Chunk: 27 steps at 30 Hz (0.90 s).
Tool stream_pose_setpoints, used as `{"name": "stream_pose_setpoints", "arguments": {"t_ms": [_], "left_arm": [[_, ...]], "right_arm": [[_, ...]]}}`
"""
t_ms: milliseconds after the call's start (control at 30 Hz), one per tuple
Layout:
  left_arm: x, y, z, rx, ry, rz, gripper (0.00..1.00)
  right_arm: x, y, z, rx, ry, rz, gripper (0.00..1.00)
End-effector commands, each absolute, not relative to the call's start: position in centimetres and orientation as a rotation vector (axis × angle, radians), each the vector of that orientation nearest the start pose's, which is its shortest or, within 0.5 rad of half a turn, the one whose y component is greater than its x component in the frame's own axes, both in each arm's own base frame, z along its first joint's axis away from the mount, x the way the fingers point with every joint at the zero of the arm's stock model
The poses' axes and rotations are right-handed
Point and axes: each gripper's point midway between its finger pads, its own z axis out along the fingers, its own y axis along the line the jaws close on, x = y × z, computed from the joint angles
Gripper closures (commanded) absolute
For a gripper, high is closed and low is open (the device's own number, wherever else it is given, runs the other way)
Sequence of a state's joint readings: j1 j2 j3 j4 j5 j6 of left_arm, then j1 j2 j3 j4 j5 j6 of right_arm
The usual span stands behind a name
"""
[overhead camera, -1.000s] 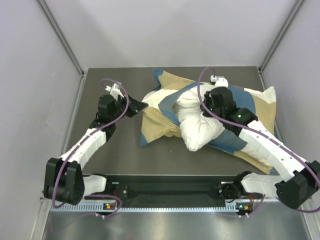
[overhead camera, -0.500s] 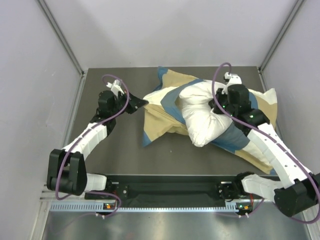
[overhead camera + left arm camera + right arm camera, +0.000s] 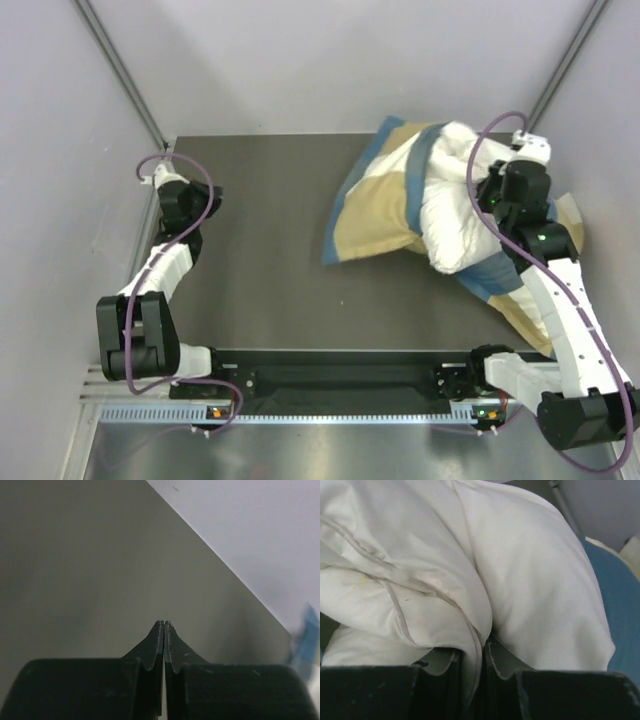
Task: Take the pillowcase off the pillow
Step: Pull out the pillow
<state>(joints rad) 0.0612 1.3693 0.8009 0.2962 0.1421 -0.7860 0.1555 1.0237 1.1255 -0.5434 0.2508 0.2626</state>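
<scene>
The white pillow point(image 3: 448, 215) lies bunched at the right of the table, half out of the checked blue, tan and cream pillowcase point(image 3: 378, 210), which spreads left of it and under it. My right gripper point(image 3: 488, 200) is shut on a fold of the pillow point(image 3: 420, 575), gripper point(image 3: 482, 647); blue pillowcase cloth point(image 3: 620, 600) shows at the right edge. My left gripper point(image 3: 213, 197) is far left, well apart from the cloth, shut and empty point(image 3: 164, 625). Only a sliver of blue pillowcase edge point(image 3: 306, 640) shows in the left wrist view.
The dark table top point(image 3: 260, 260) lies between my left gripper and the pillowcase. Grey walls enclose the table on the left point(image 3: 60, 200), back point(image 3: 330, 60) and right point(image 3: 600, 120). The pillow and pillowcase reach the table's right edge.
My right gripper has pulled the pillow right and back, and the pillowcase has slid right with it. My left gripper no longer touches the pillowcase and has swung back to the far left.
</scene>
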Motion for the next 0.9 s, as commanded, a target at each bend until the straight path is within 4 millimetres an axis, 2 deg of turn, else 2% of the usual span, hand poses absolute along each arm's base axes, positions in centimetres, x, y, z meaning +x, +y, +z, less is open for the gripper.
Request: {"name": "stream_pose_setpoints", "arguments": {"t_ms": [0, 100, 200, 233, 267, 300, 333, 367, 400, 433, 467, 500, 533, 567, 600, 633, 667, 700, 800, 867], "left_arm": [[43.8, 1.7, 18.2, -0.781, 1.705, -0.405, 1.0], [43.8, 1.3, 18.4, -0.747, 1.717, -0.414, 1.0], [43.8, -0.9, 20.9, -0.647, 1.694, -0.409, 1.0], [43.4, -3.9, 22.6, -0.538, 1.691, -0.427, 1.0], [43.4, -5.2, 24.4, -0.498, 1.667, -0.412, 1.0], [42.5, -9.6, 26.0, -0.362, 1.668, -0.448, 1.0], [42.2, -11.8, 28.4, -0.301, 1.638, -0.476, 1.0], [41.5, -13.9, 28.4, -0.242, 1.65, -0.503, 1.0], [40.9, -16.8, 31.0, -0.158, 1.627, -0.587, 1.0], [39.7, -20.7, 31.7, -0.082, 1.64, -0.68, 1.0], [38.9, -22.8, 32.7, -0.035, 1.634, -0.737, 0.77], [38.4, -25.1, 34.5, 0.014, 1.607, -0.795, 0.6], [36.5, -28.5, 35.2, 0.097, 1.6, -0.855, 0.47], [35.8, -30.1, 37.3, 0.126, 1.56, -0.885, 0.3], [34.7, -33.0, 36.7, 0.184, 1.581, -0.919, 0.26], [34.3, -34.3, 36.9, 0.214, 1.582, -0.93, 0.18], [34.1, -35.4, 38.3, 0.227, 1.567, -0.946, 0.06], [34.0, -37.4, 36.6, 0.262, 1.613, -0.946, 0.05], [33.1, -39.8, 34.7, 0.312, 1.682, -0.967, 0.05], [32.2, -40.5, 33.1, 0.333, 1.714, -0.969, 0.05]], "right_arm": [[24.6, -11.0, 25.3, 0.494, 2.136, -0.771, 1.0], [25.0, -10.3, 26.6, 0.469, 2.12, -0.691, 1.0], [25.7, -8.1, 27.2, 0.391, 2.123, -0.514, 1.0], [26.0, -7.3, 26.9, 0.371, 2.126, -0.464, 1.0], [26.3, -5.9, 26.5, 0.329, 2.139, -0.369, 1.0], [26.2, -5.1, 25.9, 0.309, 2.142, -0.316, 1.0], [26.5, -3.7, 25.8, 0.273, 2.136, -0.228, 1.0], [26.5, -2.8, 25.6, 0.256, 2.133, -0.177, 1.0], [26.3, -2.1, 25.7, 0.252, 2.119, -0.127, 1.0], [26.1, -1.5, 25.1, 0.241, 2.127, -0.099, 1.0], [25.9, -0.5, 25.0, 0.215, 2.13, -0.069, 1.0], [25.8, -0.1, 24.9, 0.208, 2.13, -0.057, 1.0], [25.7, 0.1, 24.5, 0.201, 2.139, -0.055, 1.0], [25.6, 0.8, 24.4, 0.179, 2.142, -0.047, 1.0], [25.5, 1.1, 24.3, 0.178, 2.145, -0.037, 1.0], [25.5, 1.5, 24.1, 0.171, 2.151, -0.031, 1.0], [25.3, 2.2, 24.1, 0.147, 2.147, -0.019, 1.0], [25.4, 2.5, 24.1, 0.15, 2.146, -0.008, 1.0], [25.2, 3.4, 24.2, 0.13, 2.135, 0.018, 1.0], [25.1, 3.6, 24.1, 0.123, 2.135, 0.023, 1.0]]}}
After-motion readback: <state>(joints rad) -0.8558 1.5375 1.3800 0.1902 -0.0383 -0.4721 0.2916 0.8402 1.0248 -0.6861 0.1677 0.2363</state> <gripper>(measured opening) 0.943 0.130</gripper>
